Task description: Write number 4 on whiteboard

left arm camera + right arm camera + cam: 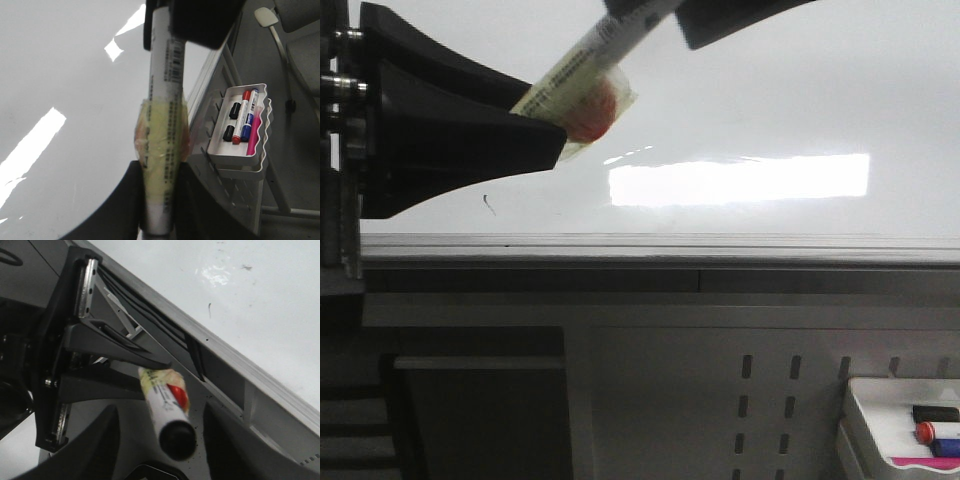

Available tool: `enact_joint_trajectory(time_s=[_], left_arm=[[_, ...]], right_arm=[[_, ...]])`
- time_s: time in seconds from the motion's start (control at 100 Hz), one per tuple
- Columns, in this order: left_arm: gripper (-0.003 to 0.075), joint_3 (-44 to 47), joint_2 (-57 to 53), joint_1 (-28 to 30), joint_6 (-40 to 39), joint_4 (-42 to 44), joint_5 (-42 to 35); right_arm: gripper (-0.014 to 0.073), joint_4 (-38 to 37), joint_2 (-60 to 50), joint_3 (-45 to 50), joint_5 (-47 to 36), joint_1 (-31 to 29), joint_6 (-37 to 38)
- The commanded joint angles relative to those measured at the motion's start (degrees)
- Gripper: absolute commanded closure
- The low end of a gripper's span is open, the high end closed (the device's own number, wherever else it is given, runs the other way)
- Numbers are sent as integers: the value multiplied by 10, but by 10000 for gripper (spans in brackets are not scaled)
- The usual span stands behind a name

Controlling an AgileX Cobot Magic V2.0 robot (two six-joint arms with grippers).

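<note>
Two pincers on one marker, whiteboard blank of any 4.

Left pincer (555, 140) is clenched on the taped end of the marker (582, 70); further right, the right pincer (665, 12) grips its upper end. Behind them the whiteboard (770, 100) shows only a small scribble (488, 205); lower right, the marker tray (868, 420).

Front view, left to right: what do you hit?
left gripper → small dark scribble → marker → light reflection on the whiteboard → marker tray.
</note>
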Motion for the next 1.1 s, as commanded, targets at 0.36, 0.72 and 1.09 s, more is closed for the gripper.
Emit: enact_joint_trajectory(time_s=[0.36, 0.72, 1.09], left_arm=[[740, -12, -12, -4, -5, -11, -47], [571, -12, -12, -4, -5, -12, -47], [260, -12, -109, -4, -6, -217, 105]], right_arm=[[664, 18, 12, -22, -56, 6, -8], [661, 18, 12, -22, -58, 6, -8], [660, -3, 32, -45, -84, -7, -8]])
